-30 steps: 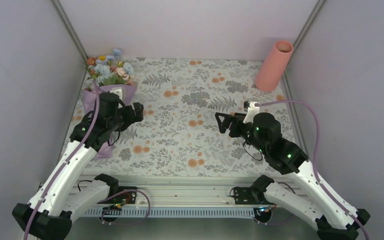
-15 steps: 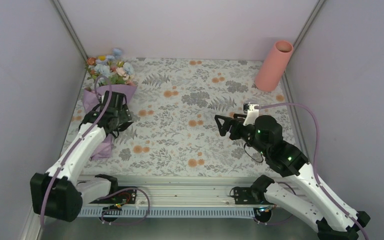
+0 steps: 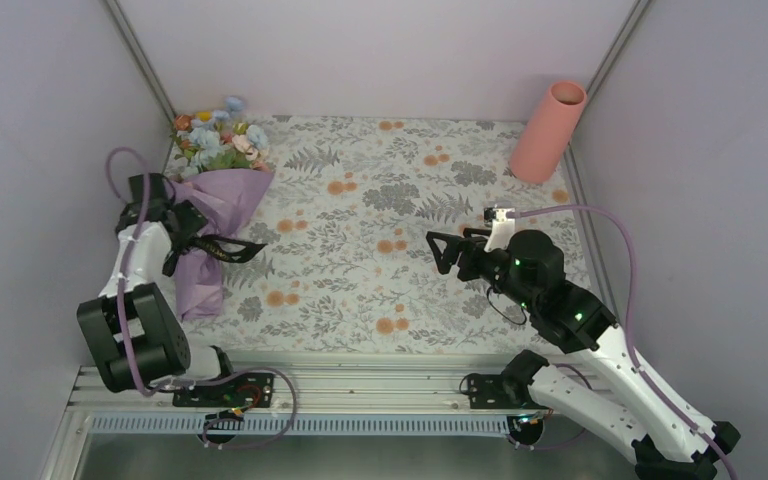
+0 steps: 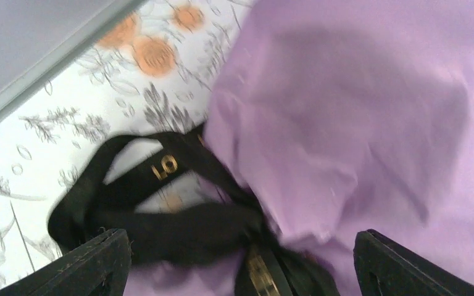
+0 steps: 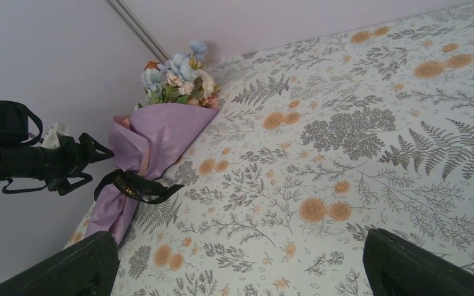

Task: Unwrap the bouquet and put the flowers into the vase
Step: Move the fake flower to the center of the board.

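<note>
The left arm has swung off the bouquet (image 3: 215, 195) to the table's (image 3: 380, 290) left edge, and its pincer (image 3: 185, 240) now faces the black ribbon (image 3: 228, 250) with jaws spread wide, ribbon and lilac paper between them but nothing pinched. The bouquet lies still wrapped along that left edge, blooms toward the far-left corner, and the vase (image 3: 548, 130) stands in the far-right corner. The right pincer (image 3: 436, 252) hangs over the table's right half, spread fully and holding nothing.

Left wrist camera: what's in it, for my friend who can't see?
A black ribbon with gold print ties the lilac-wrapped bouquet, lying on a flowery tablecloth. The open fingers of the left gripper frame it.
</note>
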Robot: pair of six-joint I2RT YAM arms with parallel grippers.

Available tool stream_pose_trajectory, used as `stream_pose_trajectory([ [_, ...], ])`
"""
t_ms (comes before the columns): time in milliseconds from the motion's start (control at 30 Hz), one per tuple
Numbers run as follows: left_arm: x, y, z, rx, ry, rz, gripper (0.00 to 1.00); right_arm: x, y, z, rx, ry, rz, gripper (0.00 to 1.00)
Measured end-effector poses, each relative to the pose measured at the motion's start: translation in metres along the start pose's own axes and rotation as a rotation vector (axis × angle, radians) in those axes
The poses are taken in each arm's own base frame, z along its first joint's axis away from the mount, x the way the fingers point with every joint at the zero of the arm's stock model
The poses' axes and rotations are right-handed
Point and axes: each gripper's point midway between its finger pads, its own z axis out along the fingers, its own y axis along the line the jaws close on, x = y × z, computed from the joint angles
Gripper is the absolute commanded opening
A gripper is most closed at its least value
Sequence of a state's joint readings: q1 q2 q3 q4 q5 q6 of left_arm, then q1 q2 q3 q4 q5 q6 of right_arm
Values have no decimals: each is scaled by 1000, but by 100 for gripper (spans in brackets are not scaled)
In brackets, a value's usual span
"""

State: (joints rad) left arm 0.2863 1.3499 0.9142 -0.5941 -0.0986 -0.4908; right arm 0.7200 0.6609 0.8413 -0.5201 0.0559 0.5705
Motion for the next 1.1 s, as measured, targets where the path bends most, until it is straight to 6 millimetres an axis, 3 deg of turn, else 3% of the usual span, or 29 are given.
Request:
stream_pose_trajectory([
  [67, -17, 12, 8, 30, -1, -58, 90, 0, 1, 0, -4, 1, -1, 100],
  [167, -28, 20, 17, 78, 3, -100, 92, -1, 1, -2, -7, -3, -3, 100],
  [600, -49, 18, 50, 243, 7, -63, 92, -2, 2, -3, -10, -10, -29, 100],
  [800, -62, 0, 61, 344, -10, -22, 92, -4, 5, -9, -29, -22, -48, 100],
  [1100, -65, -27, 67, 470, 3, 16, 87, -8, 4, -19, -33, -48, -63, 100],
])
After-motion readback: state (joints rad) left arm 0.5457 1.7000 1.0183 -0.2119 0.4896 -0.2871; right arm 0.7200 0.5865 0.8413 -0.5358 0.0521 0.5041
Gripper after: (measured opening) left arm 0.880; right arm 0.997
